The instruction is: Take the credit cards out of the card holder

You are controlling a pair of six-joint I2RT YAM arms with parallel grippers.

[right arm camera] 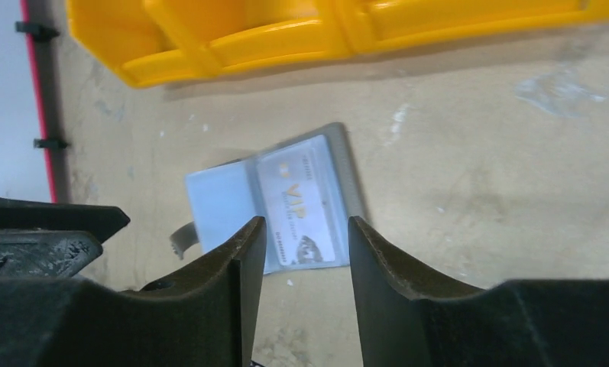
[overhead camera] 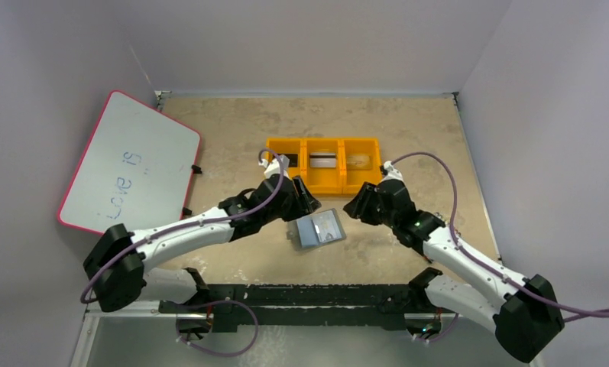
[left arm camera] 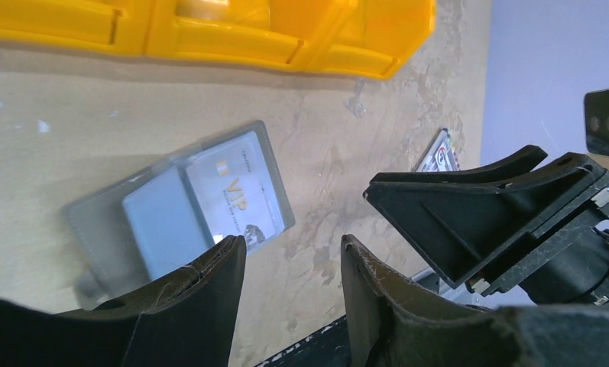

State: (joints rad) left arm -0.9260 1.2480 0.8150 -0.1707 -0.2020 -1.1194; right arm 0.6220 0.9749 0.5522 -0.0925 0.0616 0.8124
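Note:
The card holder (overhead camera: 319, 228) lies open on the table between the two arms, pale blue-grey inside, with its snap tab to the left. A silver-white card marked VIP (left arm camera: 236, 187) sits in its right pocket, and also shows in the right wrist view (right arm camera: 299, 206). The left pocket (right arm camera: 221, 202) looks plain blue-grey. My left gripper (overhead camera: 309, 203) is open and empty, well above the holder's back edge. My right gripper (overhead camera: 353, 208) is open and empty, just right of the holder (right arm camera: 305, 222). Neither touches the holder (left arm camera: 133, 222).
The yellow three-part bin tray (overhead camera: 304, 164) stands just behind the holder. A silver card with a dark stripe (overhead camera: 323, 160) lies in its middle part and a pale card (overhead camera: 357, 160) in its right part. A whiteboard (overhead camera: 129, 164) leans at the far left. A white printed pack (left arm camera: 438, 151) lies beyond the right gripper.

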